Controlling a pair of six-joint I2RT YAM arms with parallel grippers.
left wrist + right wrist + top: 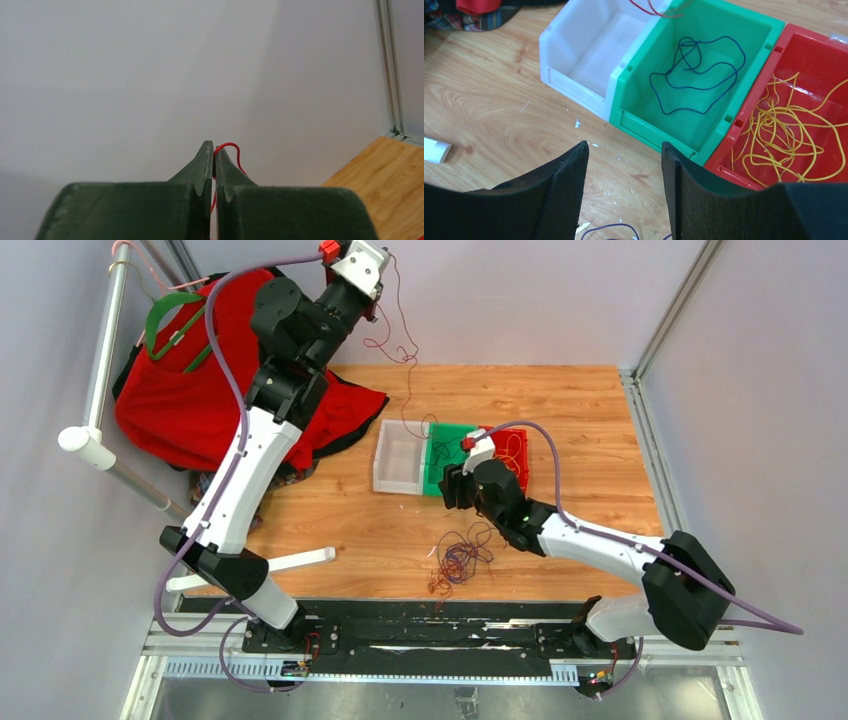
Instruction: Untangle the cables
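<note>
My left gripper (380,260) is raised high at the back and is shut on a thin dark red cable (233,148). The cable hangs in curls (405,350) down toward the bins. Its lower end shows above the white and green bins (655,10). A tangle of purple, dark red and yellow-orange cables (460,560) lies on the table near the front. My right gripper (452,487) is open and empty, low over the wood in front of the green bin (644,105). A purple strand (614,227) lies just under its fingers.
Three bins stand side by side: white (398,458), green with a dark blue-purple cable (696,70), red (809,55) with yellow cables (789,130). A red cloth bag (170,405) and a white pipe stand (98,370) are at the back left. A white tube (300,560) lies at the front left.
</note>
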